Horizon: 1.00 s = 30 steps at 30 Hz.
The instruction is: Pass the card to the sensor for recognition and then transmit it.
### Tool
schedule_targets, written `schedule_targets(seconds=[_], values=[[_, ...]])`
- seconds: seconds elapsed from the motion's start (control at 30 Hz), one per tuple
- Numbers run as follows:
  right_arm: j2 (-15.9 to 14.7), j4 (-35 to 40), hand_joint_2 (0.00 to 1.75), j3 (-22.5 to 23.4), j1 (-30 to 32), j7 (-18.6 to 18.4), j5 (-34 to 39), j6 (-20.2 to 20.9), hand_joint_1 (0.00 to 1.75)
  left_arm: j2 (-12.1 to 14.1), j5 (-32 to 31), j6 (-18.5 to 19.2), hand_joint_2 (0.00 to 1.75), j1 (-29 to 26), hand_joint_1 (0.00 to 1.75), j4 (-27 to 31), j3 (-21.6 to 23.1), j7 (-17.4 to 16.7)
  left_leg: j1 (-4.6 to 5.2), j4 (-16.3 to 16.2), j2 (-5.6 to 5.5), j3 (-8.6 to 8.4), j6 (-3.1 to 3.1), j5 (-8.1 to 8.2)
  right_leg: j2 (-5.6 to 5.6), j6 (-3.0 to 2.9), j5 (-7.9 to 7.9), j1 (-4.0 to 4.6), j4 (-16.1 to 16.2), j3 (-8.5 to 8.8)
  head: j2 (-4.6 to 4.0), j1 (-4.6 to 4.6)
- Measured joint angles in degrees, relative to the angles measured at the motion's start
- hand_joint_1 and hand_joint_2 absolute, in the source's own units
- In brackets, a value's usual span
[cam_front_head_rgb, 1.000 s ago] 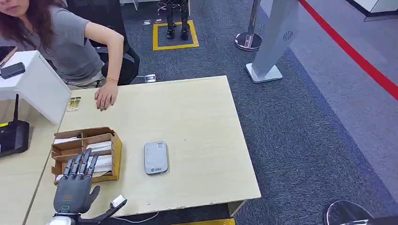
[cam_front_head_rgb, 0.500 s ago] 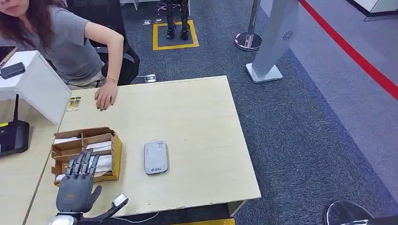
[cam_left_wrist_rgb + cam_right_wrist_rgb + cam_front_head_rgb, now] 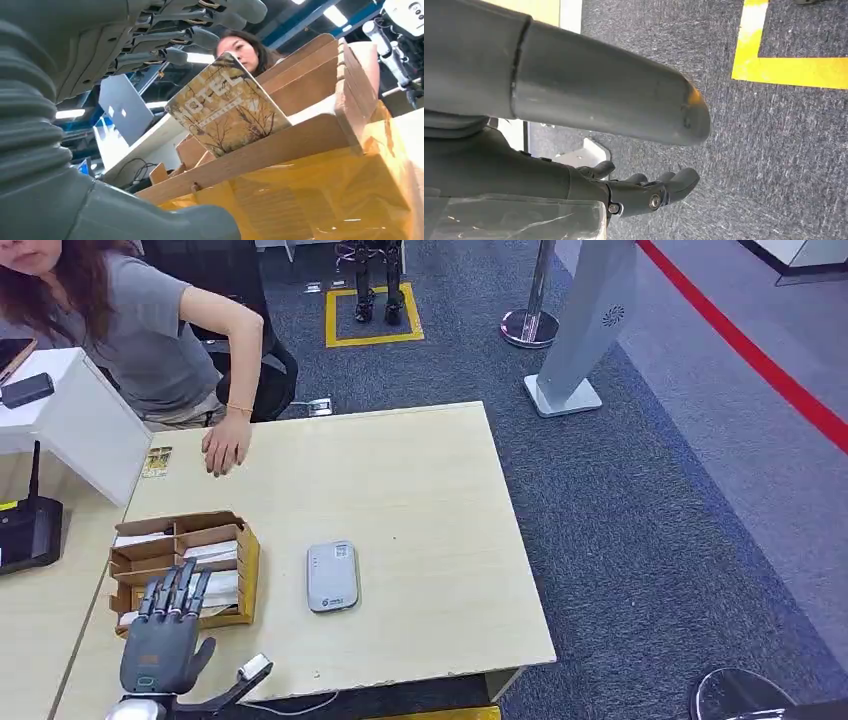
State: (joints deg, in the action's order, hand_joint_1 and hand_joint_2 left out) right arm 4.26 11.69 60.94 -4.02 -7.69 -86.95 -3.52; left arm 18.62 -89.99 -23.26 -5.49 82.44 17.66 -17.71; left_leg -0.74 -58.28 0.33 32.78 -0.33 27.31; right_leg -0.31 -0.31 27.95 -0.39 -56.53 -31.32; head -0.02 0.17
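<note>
Left hand [image 3: 160, 640] sits at the near-left corner of the table [image 3: 430, 500], palm down, fingers apart and straight, holding nothing. Fingertips [image 3: 180, 575] reach over the near edge of the cardboard box [image 3: 185, 565]. Left wrist view: same hand [image 3: 100, 55] with fingers spread above the box wall [image 3: 280, 145], not touching the card.

Card [image 3: 227, 110] stands tilted in a box compartment, leaning against a divider, autumn-tree print with white lettering facing the camera. Head view shows pale cards or papers [image 3: 215, 585] in the box slots; cannot tell which is the one seen from the wrist.

Right hand [image 3: 644, 192] hangs over grey carpet, fingers loosely curled in, nothing in it; how far closed, cannot tell for sure.

Sensor [image 3: 332, 576], a grey rounded-rectangle pad, lies flat on the table just right of the box, apart from it.

Far-left table corner: person in a grey shirt leans in, their hand [image 3: 226, 448] flat on the tabletop, beside a small card [image 3: 156, 461] lying at the table edge. White box [image 3: 70, 420] and a black device with antenna [image 3: 28, 530] on the adjoining desk to the left. Beyond the table: a stanchion base [image 3: 530, 328], a grey pillar [image 3: 580, 330], a red barrier belt [image 3: 750, 350].
</note>
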Motion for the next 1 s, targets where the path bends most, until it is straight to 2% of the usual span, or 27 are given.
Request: schedule_targets(seconds=[0.23, 0.47, 0.63, 1.0], values=[[0.00, 0.00, 0.00, -0.04, 0.00, -0.07, -0.11, 0.00, 0.00, 1.44, -0.02, -0.39, 1.75, 0.88, 0.00, -0.55, 0.42, -3.89, -0.01, 0.00, 0.00, 0.00, 0.00, 0.00, 0.00, 0.00, 0.00, 0.00, 0.00, 0.00, 0.00, 0.00], [0.00, 0.00, 0.00, -0.07, -0.01, -0.04, -0.26, 0.00, 0.00, 2.62, -0.04, -1.40, 1.75, 1.32, 0.00, -1.01, 0.94, -4.74, 0.00, 0.00, 0.00, 0.00, 0.00, 0.00, 0.00, 0.00, 0.00, 0.00, 0.00, 0.00, -0.02, 0.02], [0.00, 0.00, 0.00, -0.07, -0.01, 0.02, -0.26, 0.00, 0.00, 2.78, -0.04, -1.55, 1.75, 1.35, 0.00, -1.01, 0.94, -4.68, 0.00, 0.00, 0.00, 0.00, 0.00, 0.00, 0.00, 0.00, 0.00, 0.00, 0.00, 0.00, 0.00, 0.00], [0.00, 0.00, 0.00, -0.07, -0.01, 0.04, -0.24, -0.02, 0.00, 2.21, -0.09, -2.58, 1.75, 1.49, 0.00, -1.01, 2.06, -1.88, 0.00, 0.00, 0.00, 0.00, 0.00, 0.00, 0.00, 0.00, 0.00, 0.00, 0.00, 0.00, -0.02, 0.00]])
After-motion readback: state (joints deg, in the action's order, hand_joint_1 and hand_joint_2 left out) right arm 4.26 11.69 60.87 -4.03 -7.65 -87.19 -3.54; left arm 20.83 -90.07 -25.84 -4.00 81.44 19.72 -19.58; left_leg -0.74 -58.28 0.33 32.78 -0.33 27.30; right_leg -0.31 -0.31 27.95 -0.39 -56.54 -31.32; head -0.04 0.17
